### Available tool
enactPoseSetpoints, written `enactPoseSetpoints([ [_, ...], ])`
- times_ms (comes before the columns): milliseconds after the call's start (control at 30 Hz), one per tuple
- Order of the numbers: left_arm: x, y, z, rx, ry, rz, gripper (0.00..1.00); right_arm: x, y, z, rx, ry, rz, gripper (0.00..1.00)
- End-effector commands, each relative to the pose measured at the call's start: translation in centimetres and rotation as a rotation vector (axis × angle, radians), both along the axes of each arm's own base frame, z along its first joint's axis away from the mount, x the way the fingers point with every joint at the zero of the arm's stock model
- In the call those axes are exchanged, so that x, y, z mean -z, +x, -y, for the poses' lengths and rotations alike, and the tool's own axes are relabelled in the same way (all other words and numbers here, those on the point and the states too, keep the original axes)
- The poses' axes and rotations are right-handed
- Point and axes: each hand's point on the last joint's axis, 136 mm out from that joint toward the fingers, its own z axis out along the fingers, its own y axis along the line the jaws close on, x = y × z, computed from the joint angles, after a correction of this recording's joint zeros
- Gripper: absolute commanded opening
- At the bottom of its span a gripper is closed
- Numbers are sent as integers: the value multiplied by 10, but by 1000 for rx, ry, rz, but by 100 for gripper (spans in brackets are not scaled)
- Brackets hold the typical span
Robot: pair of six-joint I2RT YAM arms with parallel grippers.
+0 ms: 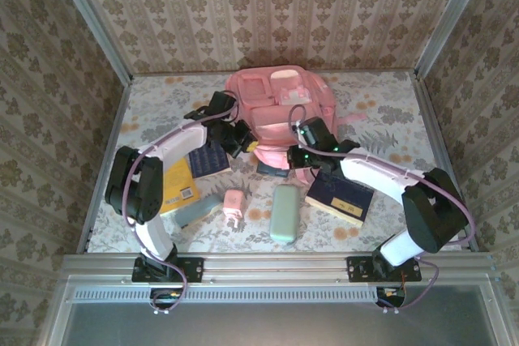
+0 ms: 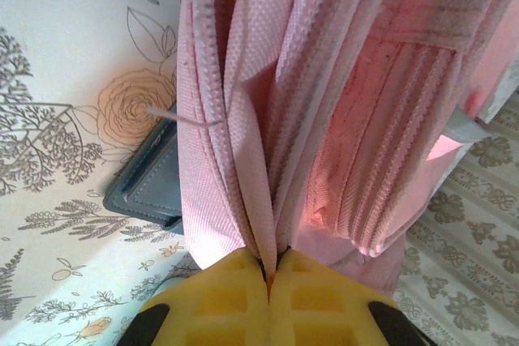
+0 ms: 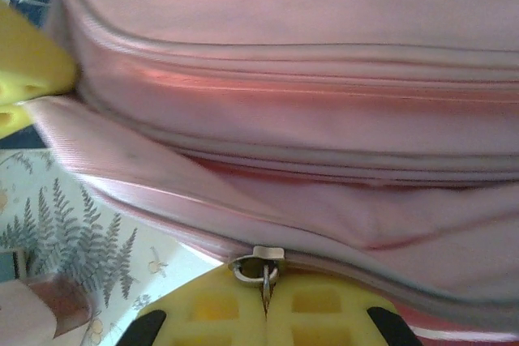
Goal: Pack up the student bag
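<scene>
Lying pockets-up at upper centre, student bag (image 1: 276, 103) runs top-to-bottom in frame; left end effector (image 2: 268, 269) pinches its lower-edge fabric, right end effector (image 3: 265, 301) clamps its zipper pull (image 3: 258, 263).

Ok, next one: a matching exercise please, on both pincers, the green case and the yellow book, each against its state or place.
1. left pincer
2. right pincer
3. green case
4. yellow book

A. shut on the zip pull
B. partly under the left arm
C. shut on the bag fabric edge
D. flat on the table, front centre

Pairs: 1-C, 2-A, 3-D, 4-B
</scene>
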Motion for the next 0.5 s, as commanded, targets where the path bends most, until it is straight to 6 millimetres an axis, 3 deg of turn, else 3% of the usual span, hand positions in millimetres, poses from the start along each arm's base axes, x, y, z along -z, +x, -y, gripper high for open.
enactPoseSetpoints([
  [0, -11, 17, -42, -80, 61, 57, 0, 17, 0, 54, 113, -100, -59, 0],
  [300, -23, 24, -62, -92, 65, 88, 0, 24, 19, 90, 211, -86, -78, 0],
  [367, -25, 26, -69, -92, 75, 98, 0, 18, 24, 82, 183, -35, -70, 0],
  [433, -31, 26, -73, -69, 97, 120, 0, 7, 26, 62, 121, 55, -62, 0],
  [467, -36, 25, -74, -48, 112, 130, 7, 0, 26, 51, 99, 89, -61, 0],
])
